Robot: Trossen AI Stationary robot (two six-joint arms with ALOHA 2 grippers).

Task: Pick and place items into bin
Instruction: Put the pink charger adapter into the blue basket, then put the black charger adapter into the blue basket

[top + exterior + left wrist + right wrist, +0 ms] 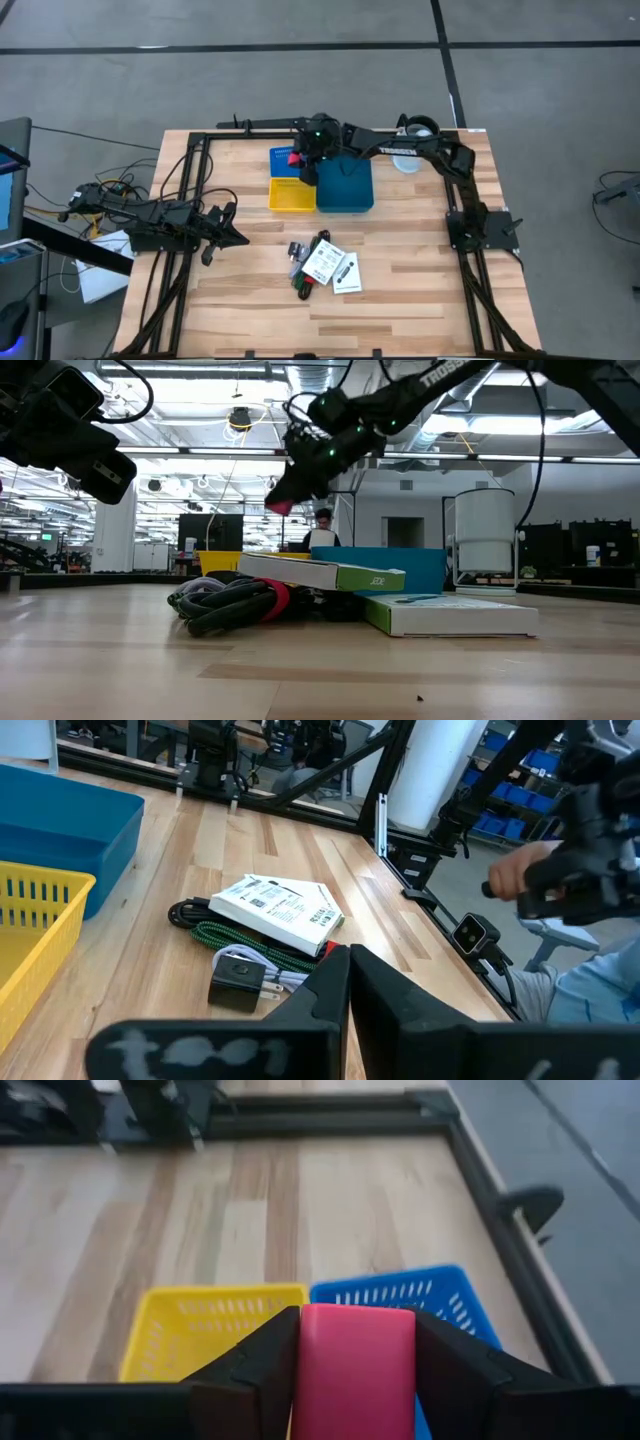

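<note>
My right gripper [301, 158] hangs over the baskets at the table's far side, shut on a red-pink piece [355, 1370]. In the low view the piece [280, 506] is well above the table. The remaining items lie in a pile [324, 266] near the table's middle: white printed packets [280, 910], a green-black cord [245, 942] and a black plug [236, 986]. One packet rests on the cords [235, 605]. My left gripper [347, 982] waits shut over the table's left part [232, 228], pointing toward the pile. My right gripper pinches the red-pink piece between its two fingers [262, 1360], one on each side face of its near end [355, 1330]. The fingers slant downward toward the table's left. The piece is lifted clear, above the blue basket [400, 1295] and beside the yellow basket [215, 1330].
A teal bin [346, 185] stands right of the yellow basket [291, 196], with the blue basket [284, 160] behind. A white jug [485, 530] stands at the far right edge. Black frame rails [190, 200] run along the table's sides. A person's hand [515, 875] shows beyond the table.
</note>
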